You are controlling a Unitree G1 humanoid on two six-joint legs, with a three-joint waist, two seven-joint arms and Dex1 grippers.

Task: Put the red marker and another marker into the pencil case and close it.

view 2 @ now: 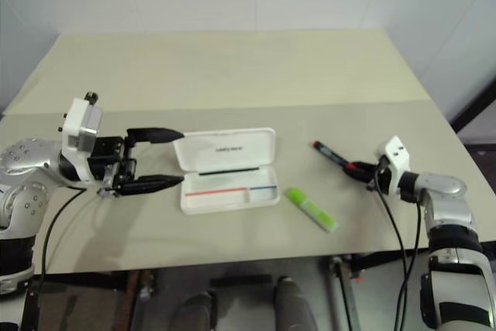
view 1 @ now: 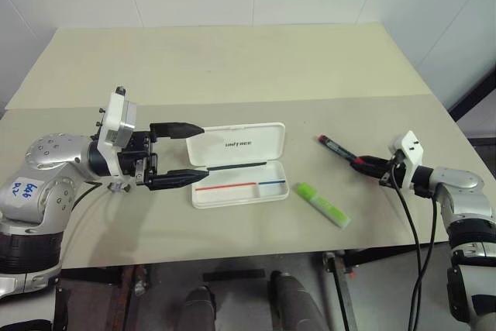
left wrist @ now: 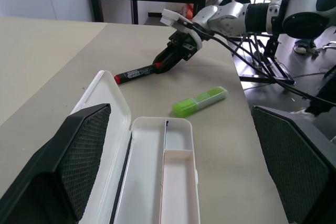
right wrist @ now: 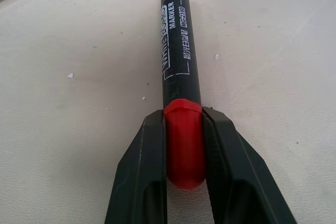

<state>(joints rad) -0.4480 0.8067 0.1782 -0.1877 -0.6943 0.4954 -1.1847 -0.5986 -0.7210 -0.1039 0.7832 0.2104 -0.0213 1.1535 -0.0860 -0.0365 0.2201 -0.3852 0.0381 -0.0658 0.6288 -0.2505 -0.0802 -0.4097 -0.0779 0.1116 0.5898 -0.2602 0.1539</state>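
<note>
Two markers are in play, and we have hold of one. The red marker lies flat on the beige table, and our right gripper has closed its two black fingers on the red cap, one finger pressed to each side. The black barrel runs straight ahead of the fingertips, away from the wrist, with its small red end at the far tip. We judge the cap was chosen because it was the end nearest this gripper. The marker has not yet left the table, so the lift is the next step.

The green highlighter rests loose on the table, near this gripper, on the side toward the case and a little closer to the robot. Nothing touches it. It lies between the gripper and the pencil case, so it should be an easy second pick.

The case sits farther off in that same direction, open and flat. Its lid is folded back away from the robot, and its shallow tray, marked with thin red and blue lines, faces up ready to receive both markers.

Beyond the case waits our left gripper, empty, its fingers spread wide and pointing level at the case's short end, one fingertip high above the lid's far corner and the other above the hinge. We judge it is placed there to steady the case and later help shut the lid.
</note>
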